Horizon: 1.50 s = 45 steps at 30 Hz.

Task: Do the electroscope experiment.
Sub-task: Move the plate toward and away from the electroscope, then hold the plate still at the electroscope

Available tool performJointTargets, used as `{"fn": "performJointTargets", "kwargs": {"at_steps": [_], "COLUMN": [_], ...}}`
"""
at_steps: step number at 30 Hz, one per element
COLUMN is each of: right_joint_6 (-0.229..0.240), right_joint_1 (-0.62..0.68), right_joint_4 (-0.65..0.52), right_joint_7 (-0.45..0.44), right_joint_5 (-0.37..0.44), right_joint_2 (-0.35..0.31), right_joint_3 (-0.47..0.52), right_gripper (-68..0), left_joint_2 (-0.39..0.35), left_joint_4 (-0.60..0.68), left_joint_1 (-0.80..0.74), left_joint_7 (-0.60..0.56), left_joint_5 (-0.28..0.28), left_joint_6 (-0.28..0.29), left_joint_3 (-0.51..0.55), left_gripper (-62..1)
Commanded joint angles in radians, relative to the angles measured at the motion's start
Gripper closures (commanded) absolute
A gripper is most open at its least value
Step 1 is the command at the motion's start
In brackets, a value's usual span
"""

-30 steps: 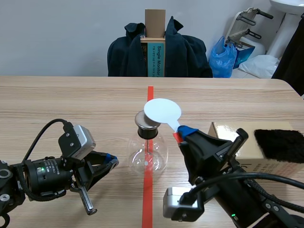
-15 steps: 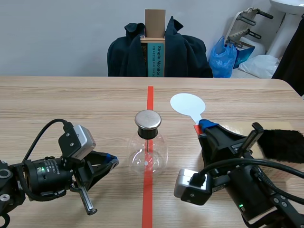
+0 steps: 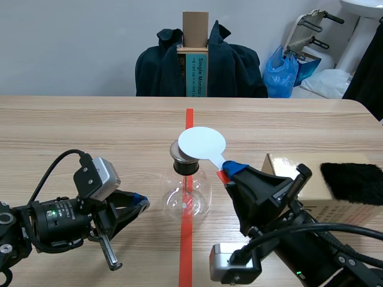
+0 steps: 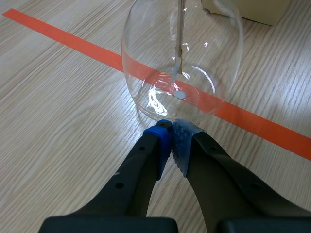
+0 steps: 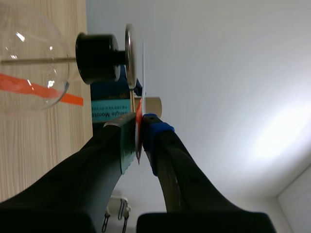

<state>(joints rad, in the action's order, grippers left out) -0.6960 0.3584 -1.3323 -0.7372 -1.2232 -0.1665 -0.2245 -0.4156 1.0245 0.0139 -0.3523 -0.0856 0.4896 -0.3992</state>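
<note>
The flask (image 3: 187, 194) stands in the middle of the table (image 3: 90, 131), its metal cap (image 3: 181, 152) on top. The right claw (image 3: 230, 170) is closed on the red handle of a white disc (image 3: 201, 142) and holds it at the cap. From the right wrist the disc is seen edge-on, face to face with the cap; whether the two touch I cannot tell.

The left claw (image 3: 140, 203) lies low to the left of the flask, its tips pressed together on nothing, just beside the glass.

On the right a box (image 3: 317, 197) carries a black fur pad (image 3: 352, 181), well apart from the disc.

The task looks well along: the disc is in hand and brought to the cap, which I take for the main step. Probably left are watching the thin strip inside the flask, whose response I cannot read here, and then putting the disc down.
</note>
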Motion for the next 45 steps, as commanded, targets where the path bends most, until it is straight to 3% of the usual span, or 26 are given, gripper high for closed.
{"fn": "performJointTargets", "kwargs": {"at_steps": [1, 11, 45], "right_joint_6": [-0.015, -0.015, -0.015], "right_joint_1": [-0.012, -0.012, -0.012], "right_joint_4": [-0.017, -0.017, -0.017], "right_joint_7": [-0.022, -0.085, -0.085], "right_joint_5": [0.01, 0.01, 0.01], "right_joint_2": [-0.008, -0.008, -0.008], "right_joint_3": [0.003, 0.003, 0.003], "right_gripper": [-0.8, -0.8, -0.8], "left_joint_2": [0.002, 0.002, 0.002], "left_joint_4": [0.015, 0.015, 0.015], "left_joint_1": [0.006, 0.006, 0.006], "left_joint_7": [-0.017, -0.017, -0.017], "left_joint_5": [0.013, 0.013, 0.013], "left_joint_6": [-0.002, -0.002, -0.002], "left_joint_3": [0.005, 0.005, 0.005], "left_gripper": [-1.9, -1.9, -1.9]}}
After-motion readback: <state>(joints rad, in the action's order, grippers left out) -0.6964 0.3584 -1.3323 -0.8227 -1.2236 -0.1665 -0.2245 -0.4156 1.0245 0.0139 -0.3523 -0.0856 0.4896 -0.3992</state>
